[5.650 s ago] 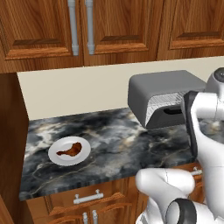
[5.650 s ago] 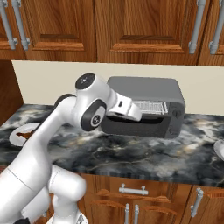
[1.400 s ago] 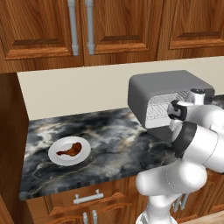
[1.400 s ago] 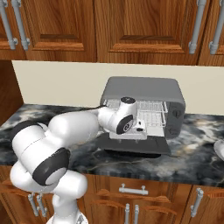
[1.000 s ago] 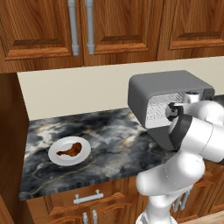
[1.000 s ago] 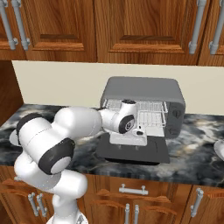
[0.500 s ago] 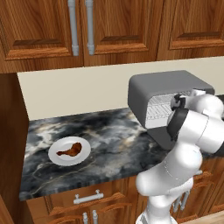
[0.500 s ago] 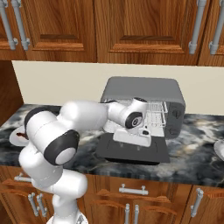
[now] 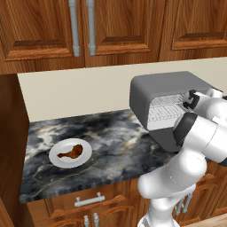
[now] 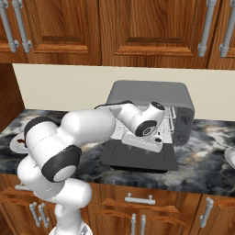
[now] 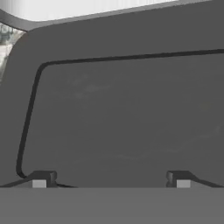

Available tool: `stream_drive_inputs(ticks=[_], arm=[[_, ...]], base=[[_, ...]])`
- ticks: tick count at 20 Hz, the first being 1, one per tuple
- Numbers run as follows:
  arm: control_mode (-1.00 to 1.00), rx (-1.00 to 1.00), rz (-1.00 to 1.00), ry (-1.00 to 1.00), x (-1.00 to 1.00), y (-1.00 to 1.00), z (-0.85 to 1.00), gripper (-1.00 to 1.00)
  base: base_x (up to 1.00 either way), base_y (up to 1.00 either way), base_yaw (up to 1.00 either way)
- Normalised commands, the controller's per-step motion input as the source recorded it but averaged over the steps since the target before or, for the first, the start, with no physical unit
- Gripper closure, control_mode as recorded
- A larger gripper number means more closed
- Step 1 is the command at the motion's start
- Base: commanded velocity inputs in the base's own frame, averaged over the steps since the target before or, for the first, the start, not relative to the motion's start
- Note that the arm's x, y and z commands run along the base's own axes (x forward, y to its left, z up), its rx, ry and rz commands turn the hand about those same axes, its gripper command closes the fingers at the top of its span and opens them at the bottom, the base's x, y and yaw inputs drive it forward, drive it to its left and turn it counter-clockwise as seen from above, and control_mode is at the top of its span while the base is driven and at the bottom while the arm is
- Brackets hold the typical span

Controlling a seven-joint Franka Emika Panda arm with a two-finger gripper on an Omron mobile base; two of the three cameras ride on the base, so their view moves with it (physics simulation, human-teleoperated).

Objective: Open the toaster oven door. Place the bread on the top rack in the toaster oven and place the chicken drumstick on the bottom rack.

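The toaster oven (image 9: 164,84) (image 10: 151,92) stands at the right of the counter. Its door (image 10: 137,159) lies folded down, nearly flat, in front of it. Silver wire racks show inside, the top rack (image 9: 167,101) above the bottom rack (image 9: 162,118). My gripper (image 10: 146,145) hovers just over the door, and in the hand view the gripper (image 11: 111,180) is open with the door's dark inner face (image 11: 122,113) close below and nothing between the fingertips. The chicken drumstick (image 9: 72,152) lies on a white plate (image 9: 57,160) at the left. The bread is out of view.
Wooden wall cabinets (image 9: 88,31) hang above the counter and a dark wood panel (image 9: 11,146) closes its left end. A white dish edge (image 10: 230,157) shows at the far right. My arm's elbow (image 10: 59,156) bulges over the counter's front edge.
The door has dropped from half open to nearly flat. My hand has followed it down and slid right along the oven front, with the arm swinging round.
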Motion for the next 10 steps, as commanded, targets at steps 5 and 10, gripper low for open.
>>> stream_drive_inputs(ticks=[5,10], arm=[[-1.0,0.01,0.06,-0.22,0.04,-0.01,0.29,-1.0],[-1.0,0.03,0.14,-0.26,-0.01,-0.04,0.13,-1.0]], base=[[0.0,0.0,0.0],[0.0,0.0,0.0]])
